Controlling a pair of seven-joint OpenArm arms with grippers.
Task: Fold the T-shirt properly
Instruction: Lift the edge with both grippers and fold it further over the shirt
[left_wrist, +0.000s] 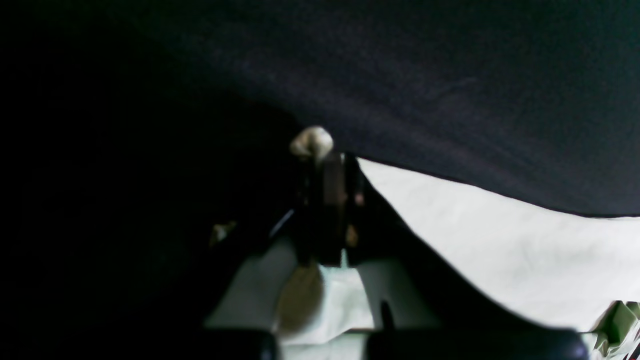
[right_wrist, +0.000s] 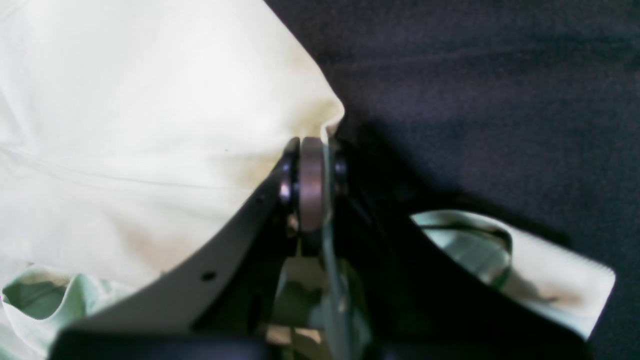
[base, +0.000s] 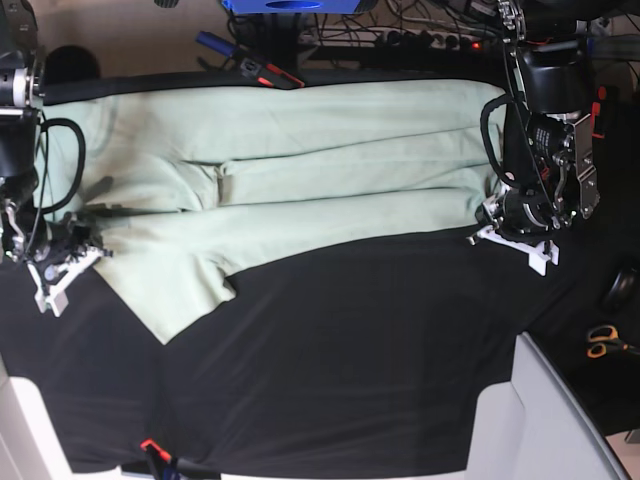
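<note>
The pale mint-green T-shirt (base: 300, 160) lies spread lengthwise across the far half of the black tablecloth (base: 350, 350), with one flap hanging toward the front at the left (base: 170, 290). My left gripper (base: 487, 222) is at the shirt's right end. In the left wrist view its fingers (left_wrist: 327, 160) are shut, with a small wad of fabric at the tips and the shirt (left_wrist: 500, 250) beside them. My right gripper (base: 95, 250) is at the shirt's left end. In the right wrist view it (right_wrist: 314, 147) is shut on a pinched edge of the shirt (right_wrist: 150, 125).
Cables and a blue object (base: 290, 5) lie beyond the table's far edge. Orange-handled scissors (base: 603, 343) lie off the table at the right. A grey-white panel (base: 560, 420) stands at the front right corner. A red-tipped clip (base: 152, 447) sits at the front edge.
</note>
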